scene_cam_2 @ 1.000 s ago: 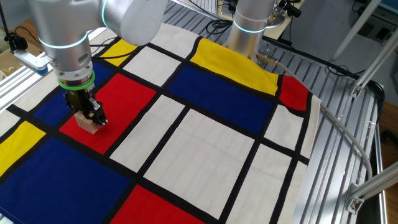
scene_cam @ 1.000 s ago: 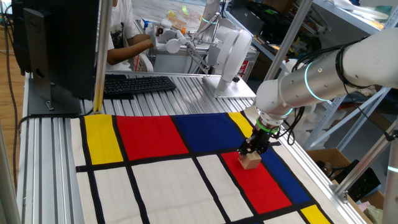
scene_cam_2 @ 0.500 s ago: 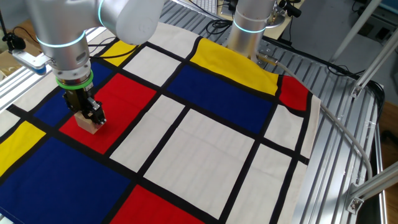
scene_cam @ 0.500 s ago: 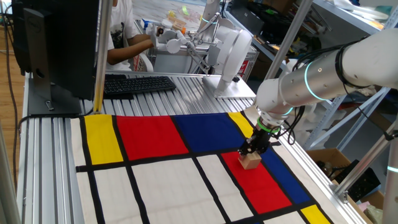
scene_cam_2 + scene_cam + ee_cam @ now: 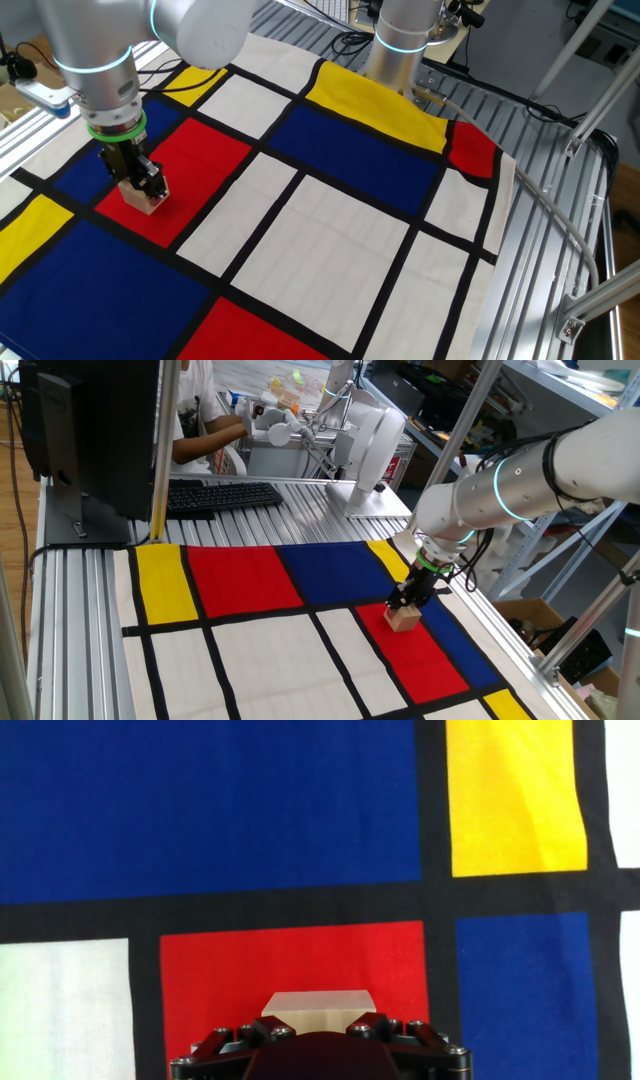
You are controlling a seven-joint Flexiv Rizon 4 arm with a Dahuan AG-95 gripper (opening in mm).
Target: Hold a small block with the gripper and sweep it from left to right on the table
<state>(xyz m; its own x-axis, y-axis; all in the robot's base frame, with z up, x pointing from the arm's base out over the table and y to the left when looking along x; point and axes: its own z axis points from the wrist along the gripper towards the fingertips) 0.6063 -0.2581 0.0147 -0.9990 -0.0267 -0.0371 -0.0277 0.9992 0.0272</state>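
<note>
Pincer [image 5: 147, 187] grips wood cube [image 5: 141, 198]

No legible text, label, brand, number or sign appears in any view, except the Dell logo on the back of the monitor. The table [image 5: 90, 610] cloth carries only plain colour rectangles and black lines. The gripper [image 5: 143, 184] and small block [image 5: 141, 198] bear no visible markings. The keyboard [image 5: 222, 495] keys and the clutter behind the table are too small and blurred to read
</note>
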